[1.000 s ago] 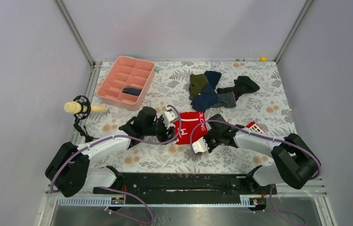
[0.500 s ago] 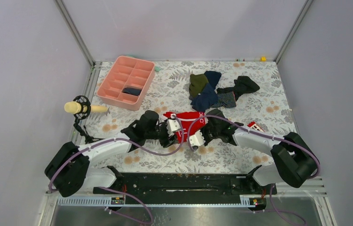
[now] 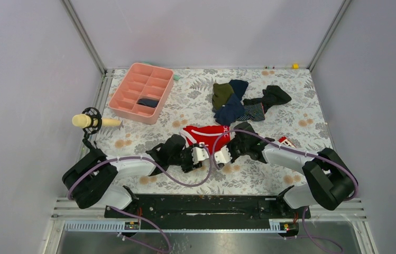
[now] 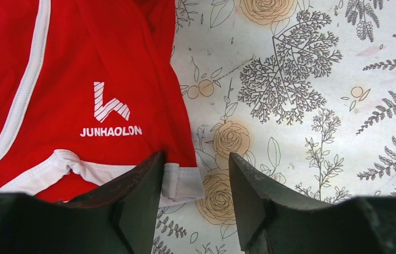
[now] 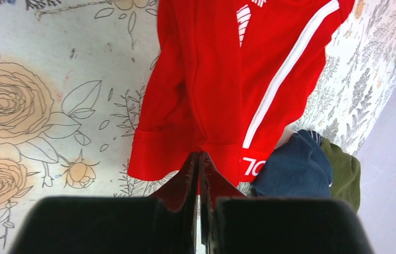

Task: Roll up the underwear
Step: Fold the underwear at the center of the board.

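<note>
The underwear (image 3: 206, 133), bright red with white trim, lies bunched in a short band on the flowered table. My left gripper (image 3: 192, 149) is open at its near left edge. In the left wrist view the underwear (image 4: 79, 79) shows its white logo, and its white trim corner lies between the spread fingers of my left gripper (image 4: 195, 182), against the left fingertip (image 4: 148, 177). My right gripper (image 3: 229, 143) is shut on the underwear's right edge. In the right wrist view my right gripper (image 5: 198, 161) pinches the red hem of the underwear (image 5: 222, 79).
A pink divided tray (image 3: 132, 100) stands at the back left. A pile of navy, olive and black garments (image 3: 238, 100) lies just behind the underwear, and its navy piece (image 5: 291, 169) is close to my right fingers. A small red box (image 3: 286, 142) sits by the right arm. A beige-handled tool (image 3: 87, 120) stands at the left edge.
The underwear lay spread flat; its near part has been folded away from the arms into a narrower band. The right gripper moved back and slightly higher, and the left arm swung nearer and lower.
</note>
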You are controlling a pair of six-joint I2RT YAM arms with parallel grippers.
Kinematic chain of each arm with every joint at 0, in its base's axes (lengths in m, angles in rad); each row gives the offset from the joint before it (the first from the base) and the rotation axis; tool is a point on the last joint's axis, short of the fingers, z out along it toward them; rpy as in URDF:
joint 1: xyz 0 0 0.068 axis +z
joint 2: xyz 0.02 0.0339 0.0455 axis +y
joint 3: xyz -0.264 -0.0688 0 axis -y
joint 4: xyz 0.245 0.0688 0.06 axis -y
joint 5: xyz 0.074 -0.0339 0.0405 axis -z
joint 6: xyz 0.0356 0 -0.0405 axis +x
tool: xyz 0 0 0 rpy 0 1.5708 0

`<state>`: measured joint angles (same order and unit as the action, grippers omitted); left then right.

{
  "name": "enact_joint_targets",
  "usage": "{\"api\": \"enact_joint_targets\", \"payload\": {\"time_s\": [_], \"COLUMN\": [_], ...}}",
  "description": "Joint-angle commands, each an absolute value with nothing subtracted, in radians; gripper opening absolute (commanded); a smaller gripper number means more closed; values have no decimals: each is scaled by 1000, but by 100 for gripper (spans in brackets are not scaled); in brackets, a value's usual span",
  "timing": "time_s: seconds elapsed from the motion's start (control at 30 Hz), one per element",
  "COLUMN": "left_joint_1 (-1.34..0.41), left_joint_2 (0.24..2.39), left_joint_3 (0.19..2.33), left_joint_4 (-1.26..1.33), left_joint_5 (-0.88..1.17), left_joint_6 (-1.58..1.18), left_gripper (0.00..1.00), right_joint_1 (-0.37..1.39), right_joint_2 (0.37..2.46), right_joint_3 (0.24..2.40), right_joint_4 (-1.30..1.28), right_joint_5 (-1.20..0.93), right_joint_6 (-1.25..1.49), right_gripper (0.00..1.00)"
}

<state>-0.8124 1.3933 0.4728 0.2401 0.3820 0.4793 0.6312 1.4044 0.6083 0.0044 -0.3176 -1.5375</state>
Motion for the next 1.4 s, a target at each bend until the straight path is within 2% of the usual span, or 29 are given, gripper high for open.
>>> {"api": "enact_joint_targets", "payload": {"time_s": [0.0, 0.1, 0.13, 0.33, 0.73, 0.97, 1.37], "left_joint_1": [-836, -851, -854, -859, -861, -860, -859], "left_joint_2": [1408, 1419, 1426, 1443, 1449, 1457, 1466], "left_joint_3": [468, 460, 462, 459, 457, 459, 456], "left_joint_4": [317, 328, 328, 328, 332, 327, 336], "left_joint_5": [343, 322, 315, 299, 292, 299, 300], "left_joint_6": [496, 488, 481, 450, 431, 431, 434], "left_gripper": [49, 46, 44, 39, 32, 21, 18], "right_joint_1": [613, 597, 592, 571, 567, 568, 561], "right_joint_2": [1406, 1420, 1429, 1488, 1511, 1570, 1551], "right_joint_3": [623, 683, 707, 800, 859, 879, 854], "right_joint_4": [-78, -219, -265, -427, -547, -472, -388], "right_joint_5": [-373, -385, -387, -377, -419, -402, -393], "right_joint_6": [-1556, -1556, -1549, -1551, -1519, -1435, -1364], "right_gripper": [4, 24, 28, 37, 43, 40, 35]}}
